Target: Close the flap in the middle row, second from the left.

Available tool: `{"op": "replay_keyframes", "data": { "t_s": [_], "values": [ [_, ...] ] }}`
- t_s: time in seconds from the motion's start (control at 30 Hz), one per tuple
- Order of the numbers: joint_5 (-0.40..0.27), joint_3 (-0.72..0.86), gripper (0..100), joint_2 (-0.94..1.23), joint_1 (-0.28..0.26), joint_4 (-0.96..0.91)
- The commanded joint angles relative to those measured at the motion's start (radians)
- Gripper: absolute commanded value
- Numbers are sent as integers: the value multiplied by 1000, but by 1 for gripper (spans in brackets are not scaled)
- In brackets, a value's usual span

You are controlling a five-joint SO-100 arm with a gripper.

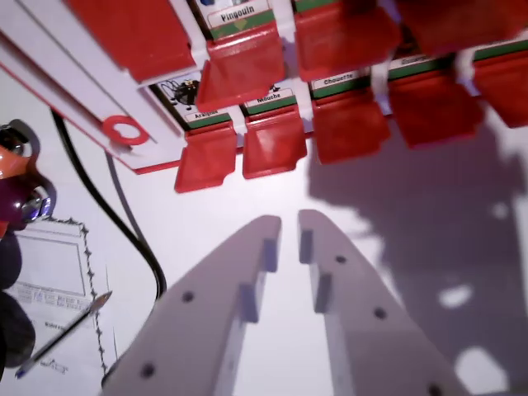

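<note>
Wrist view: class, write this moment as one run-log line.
gripper: empty, jaws slightly apart, above table | red flaps: ahead, untouched | labels legible: Pingouin, Mouche | black cable: wrist view's left

You are looking at a bright, slightly soft picture. The white tabletop [247,206] washes out ahead of the gripper [289,227], while a broad purplish shadow with light patches falls beyond and to its right. The red flaps [276,140] look oversaturated.
</note>
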Motion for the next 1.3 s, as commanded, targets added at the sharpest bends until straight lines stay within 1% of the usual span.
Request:
{"op": "replay_keyframes", "data": {
  "t_s": [0.0,0.57,0.93,1.27],
  "values": [
    [9,-126,2,-11,-8,-31],
    [52,-252,2,-187,-11,-94],
    [97,-298,2,-244,-12,-144],
    [156,-308,2,-270,-14,-216]
  ]
}}
